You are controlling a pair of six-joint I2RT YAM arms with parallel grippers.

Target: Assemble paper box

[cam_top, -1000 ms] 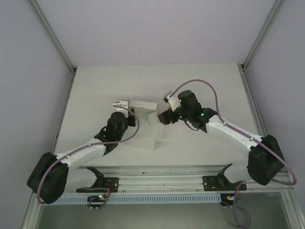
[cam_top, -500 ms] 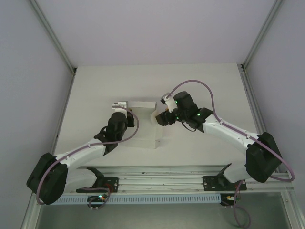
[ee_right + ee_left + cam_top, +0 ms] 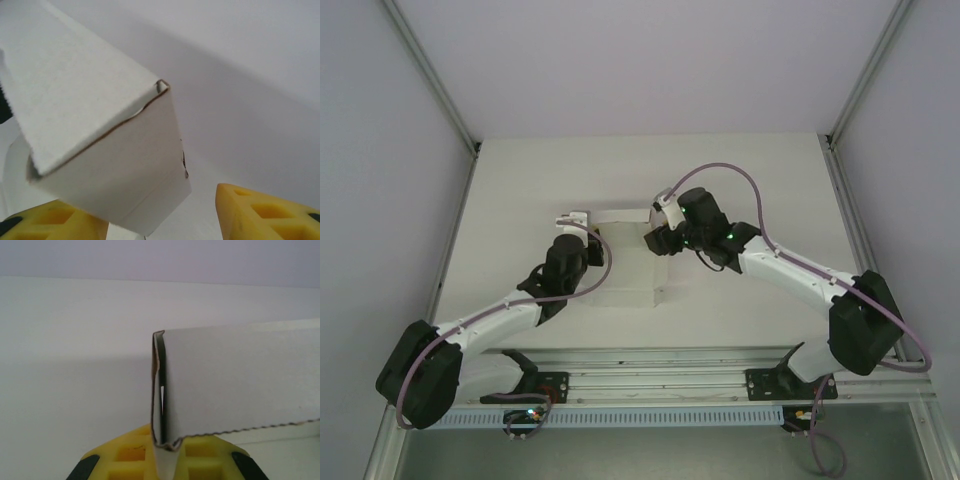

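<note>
- Swinging leftward since the earlier frame, the right gripper [image 3: 656,238] is now crowding the right end of the paper box [image 3: 628,272].
- The box is sitting mid-table [image 3: 520,190] between the two arms. It is looking only partly formed, with one wall standing at the back and a panel lying flat toward the arm bases.
- The left gripper [image 3: 165,462] is pinching tight on the lower edge of a folded card wall [image 3: 240,385] and holding it upright.
- In its wrist view, the right gripper [image 3: 160,220] is straddling a box corner [image 3: 100,150] with its jaws partly apart. One side is standing clear of the card, so it is gripping nothing yet.
- Squeezing thin card here is risking a crushed corner, or a wider gap at the seam already gaping along the fold.
- Pushing too hard leftward is likely to buckle the wall or drag it out of the left pinch.
</note>
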